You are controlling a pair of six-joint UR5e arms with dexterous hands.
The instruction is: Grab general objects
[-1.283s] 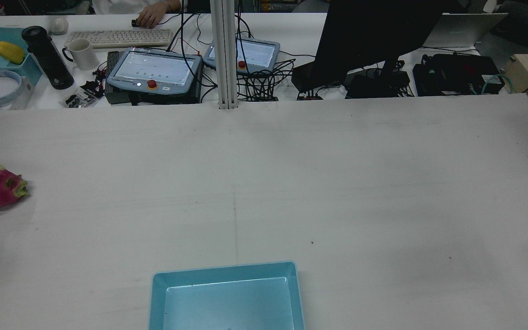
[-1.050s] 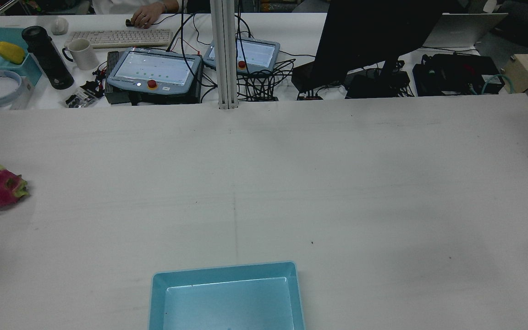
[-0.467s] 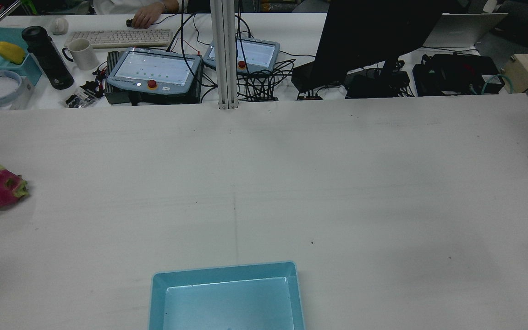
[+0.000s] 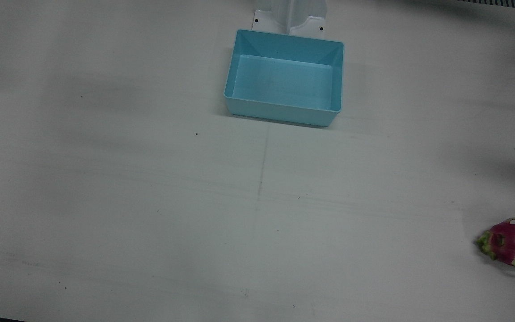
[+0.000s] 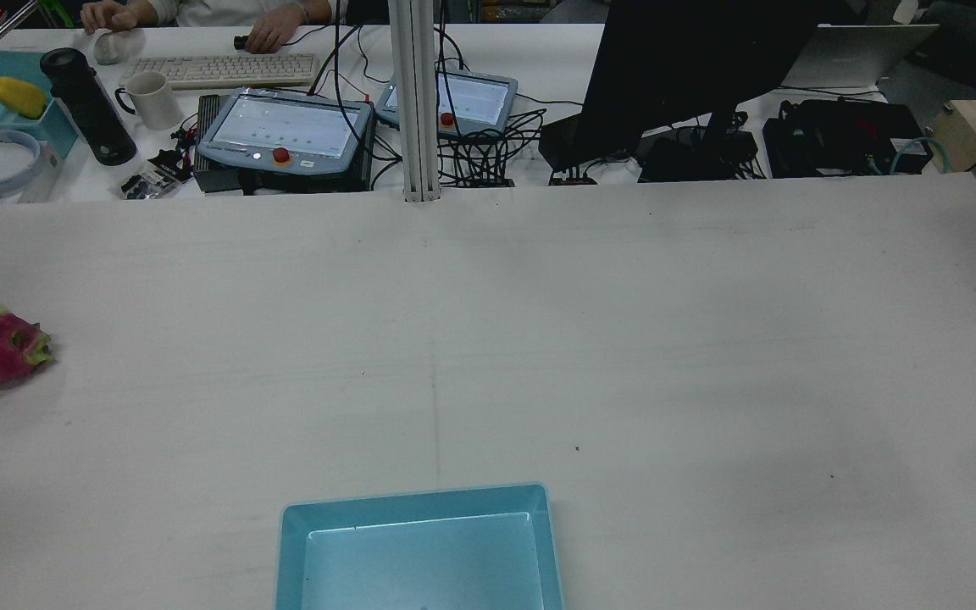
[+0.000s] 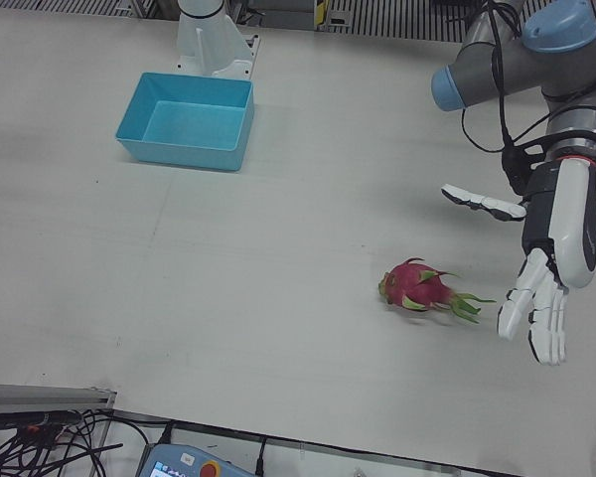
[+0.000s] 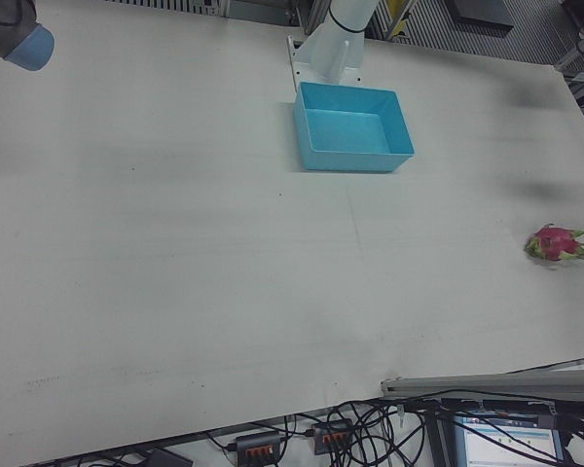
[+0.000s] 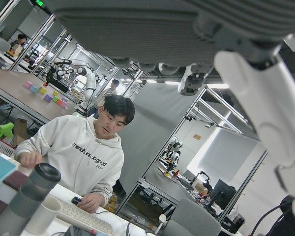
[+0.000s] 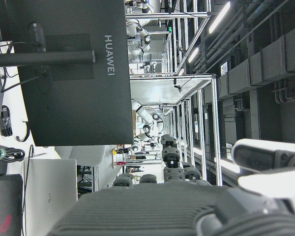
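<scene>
The dragon fruit (image 6: 422, 289) lies on its side on the white worktop (image 6: 278, 258), far out toward the robot's left edge, its green-tipped scales pointing away from the middle of the table. The left hand (image 6: 536, 308) hangs just beside it on the outer side, above the surface, fingers (image 6: 551, 333) spread and pointing level and thumb stuck out sideways, holding nothing and not touching the fruit. Nothing lies between hand and fruit. The blue bin (image 6: 187, 121) stands empty well apart from the fruit, close to the pedestal at the robot's side of the worktop, with bare surface all the way between them. The right hand shows only as a blurred grey and white mass at the bottom of its own camera's view (image 9: 196, 206), and whether its fingers are apart or together cannot be told. Beyond the far edge, on another desk, stand two teach pendants (image 5: 285, 131), a keyboard (image 5: 221, 70), a mug (image 5: 152, 99) and a dark monitor (image 5: 691, 68), where a person (image 8: 86, 152) sits.
</scene>
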